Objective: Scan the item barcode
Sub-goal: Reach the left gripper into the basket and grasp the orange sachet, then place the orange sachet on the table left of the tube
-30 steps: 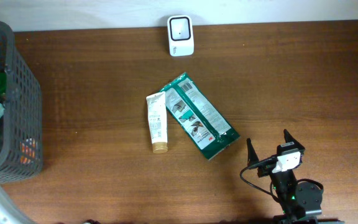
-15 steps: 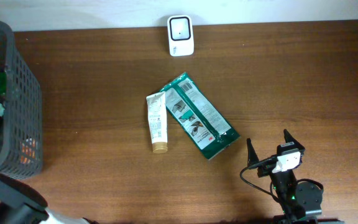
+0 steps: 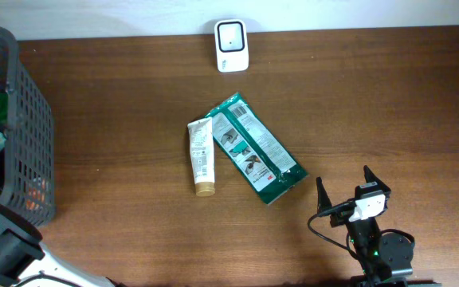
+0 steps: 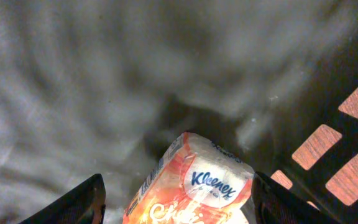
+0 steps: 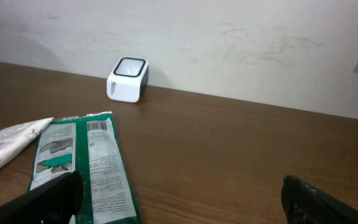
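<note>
Two tools are in view, both spread. The right tool (image 3: pixel 343 177) sits at the near right part of the desk (image 3: pixel 373 96), fingers wide apart, nothing between them.

The left arm (image 3: pixel 2 247) comes in from the near left corner toward the dark mesh basket (image 3: pixel 26 135) at the desk's left edge. We cannot see its tool from overhead. In the left wrist view, the left tool (image 4: pixel 177 180) straddles an orange Kleenex tissue pack (image 4: pixel 210 177) inside the basket. Its fingers (image 4: pixel 86 202) stand on either side of the pack. A dark gap shows at one finger. The other is just beside the pack's edge, and we cannot tell whether it touches.

At mid-desk, a cream tube (image 3: pixel 202 158) lies with its cap toward the near edge. A green packet (image 3: pixel 255 150) lies slanted to its right, barcode face up. The two touch at their far ends.

Farthest away, the white scanner (image 3: pixel 231 45) stands at the desk's far edge by the wall, well apart from the basket.
</note>
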